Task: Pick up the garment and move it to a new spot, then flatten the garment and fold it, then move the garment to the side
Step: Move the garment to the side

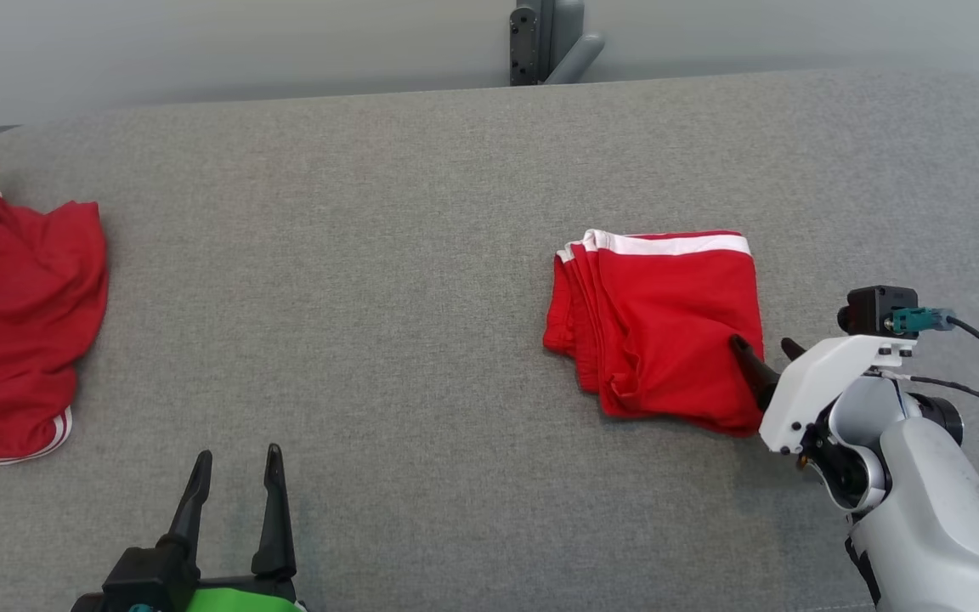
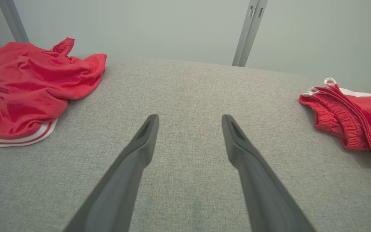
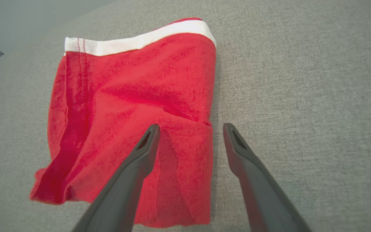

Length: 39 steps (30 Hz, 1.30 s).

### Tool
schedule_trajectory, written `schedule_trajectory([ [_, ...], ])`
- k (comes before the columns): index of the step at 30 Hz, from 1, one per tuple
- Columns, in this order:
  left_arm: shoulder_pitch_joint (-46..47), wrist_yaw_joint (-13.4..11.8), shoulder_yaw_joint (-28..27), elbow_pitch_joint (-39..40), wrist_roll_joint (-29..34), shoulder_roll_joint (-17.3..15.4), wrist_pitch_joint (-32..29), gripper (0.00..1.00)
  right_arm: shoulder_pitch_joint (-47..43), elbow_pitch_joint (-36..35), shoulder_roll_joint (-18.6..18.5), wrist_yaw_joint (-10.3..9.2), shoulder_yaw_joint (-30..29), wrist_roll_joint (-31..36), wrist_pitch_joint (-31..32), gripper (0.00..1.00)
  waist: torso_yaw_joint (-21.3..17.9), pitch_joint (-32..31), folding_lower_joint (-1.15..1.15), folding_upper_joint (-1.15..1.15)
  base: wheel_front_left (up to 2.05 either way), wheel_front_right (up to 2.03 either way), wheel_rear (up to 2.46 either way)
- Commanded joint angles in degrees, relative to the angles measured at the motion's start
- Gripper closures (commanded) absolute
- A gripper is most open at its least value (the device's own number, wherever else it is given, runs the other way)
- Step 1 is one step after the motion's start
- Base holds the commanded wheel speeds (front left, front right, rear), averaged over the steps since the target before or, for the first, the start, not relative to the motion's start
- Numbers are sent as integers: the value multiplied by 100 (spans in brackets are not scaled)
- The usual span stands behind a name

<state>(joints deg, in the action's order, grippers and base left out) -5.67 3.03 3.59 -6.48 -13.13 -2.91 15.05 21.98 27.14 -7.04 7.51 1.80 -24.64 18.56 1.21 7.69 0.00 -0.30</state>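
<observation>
1. My right gripper (image 3: 190, 128) stands spread, empty.
2. Folded red garment (image 3: 124, 106), white band farthest from me, lies ahead; its side edge falls between my fingers.
3. Grey upholstery (image 3: 301, 96) beneath.

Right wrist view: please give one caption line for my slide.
Open right end effector over the edge of a folded red cloth garment with white band, on grey woven surface.

Wide grey fabric-covered surface (image 1: 421, 212), woven texture, rounded far corners. Two things lie directly on it, well apart, bare cloth between them. Right of middle: folded red garment (image 1: 668, 323), flat, roughly square, white band along far edge, layered edges stacked at its left side. Far left: crumpled red garment (image 1: 14, 323), loose heap, white striped hem showing at near edge.
</observation>
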Motion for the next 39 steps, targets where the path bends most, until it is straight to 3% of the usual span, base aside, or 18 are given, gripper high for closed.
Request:
schedule_trajectory([
  [1,101,13,27,-18,13,-1,17,0,145,173,-9,-5,-82,100,-13,0,124,96,0,30,0,0,0],
  [7,127,-36,84,-29,-6,-1,17,0,421,781,121,-3,-224,206,-99,0,233,156,0,30,0,0,0],
  [8,137,-32,95,-47,15,-1,17,0,493,954,148,-3,-196,160,-75,9,233,168,0,30,0,0,0],
  [9,144,-31,93,-49,21,-1,17,0,533,1018,139,-3,-176,165,-123,61,228,172,0,30,0,0,0],
  [10,153,-31,86,-46,26,-1,17,0,569,1088,142,-3,-195,121,-158,100,217,176,0,30,0,0,0],
  [16,176,-28,104,26,27,-1,17,0,684,1252,101,-4,-45,-51,-279,100,14,219,0,30,0,0,0],
  [20,185,-50,83,74,21,-1,17,0,793,1302,-8,-5,13,-127,-384,100,-320,319,0,30,0,0,0],
  [28,593,165,173,21,292,-27,16,0,1215,1380,-323,-5,49,39,-587,100,-965,883,0,30,0,0,0],
  [33,939,276,312,-40,475,-101,10,0,1667,1444,-750,-5,-33,267,-764,100,-1012,1296,0,30,0,0,0],
  [39,1083,320,350,14,573,-147,10,0,2378,1780,-1424,-5,-386,603,-733,100,-774,1709,0,30,0,0,0],
])
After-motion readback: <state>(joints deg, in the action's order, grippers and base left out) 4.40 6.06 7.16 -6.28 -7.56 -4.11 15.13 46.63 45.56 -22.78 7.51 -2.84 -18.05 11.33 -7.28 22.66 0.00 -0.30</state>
